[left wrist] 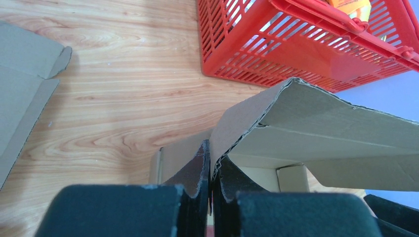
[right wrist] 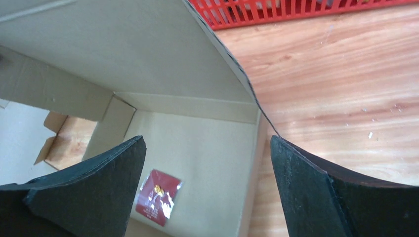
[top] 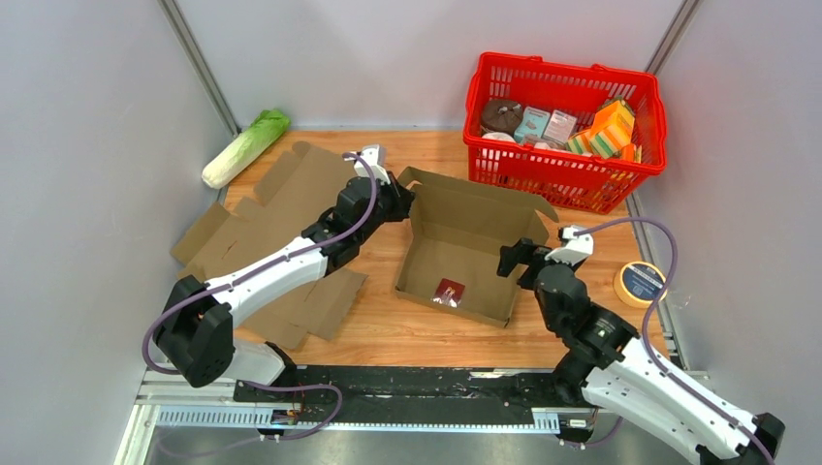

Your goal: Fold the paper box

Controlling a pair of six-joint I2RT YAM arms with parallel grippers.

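The brown paper box (top: 475,228) sits open in the middle of the table, walls partly raised, with a small red packet (top: 449,291) on its floor. My left gripper (top: 402,199) is shut on the box's left wall at the back corner. In the left wrist view the corrugated edge (left wrist: 232,143) is pinched between the fingertips of that gripper (left wrist: 211,165). My right gripper (top: 512,260) is at the box's right wall. It stands wide open (right wrist: 207,165), holding nothing, with the wall's edge (right wrist: 256,148) and the red packet (right wrist: 158,197) seen between its fingers.
A red basket (top: 567,126) filled with groceries stands at the back right, close behind the box. Flat cardboard sheets (top: 281,232) lie under the left arm. A cabbage (top: 245,147) lies at the back left and a tape roll (top: 640,283) at the right edge.
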